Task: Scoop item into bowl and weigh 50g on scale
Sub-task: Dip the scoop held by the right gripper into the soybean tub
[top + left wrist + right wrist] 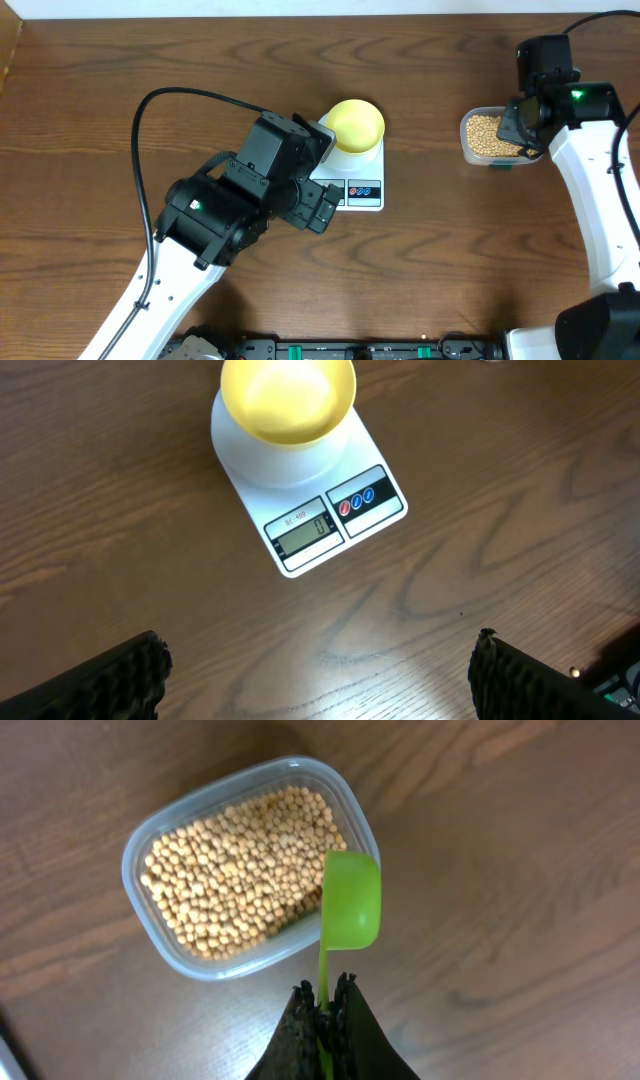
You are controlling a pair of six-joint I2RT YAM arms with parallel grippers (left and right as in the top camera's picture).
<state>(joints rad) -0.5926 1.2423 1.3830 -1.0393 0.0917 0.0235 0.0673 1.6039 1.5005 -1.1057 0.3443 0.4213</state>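
Right end effector [325, 998] pinches green scoop [350, 900] at tub [200, 966] rim, beside beans [230, 870] — left end effector [320, 670] spread.

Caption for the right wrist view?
Right hand holds a green scoop by its handle, empty cup over the rim of a clear tub of beans.

Yellow bowl [356, 124] on scale [364, 168]; beans [484, 133] in tub [464, 141], well apart

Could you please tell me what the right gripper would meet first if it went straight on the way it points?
Probably the clear tub: the green scoop that the right gripper holds overlaps its near rim, with the beans just beyond. Its height above the rim is unclear.
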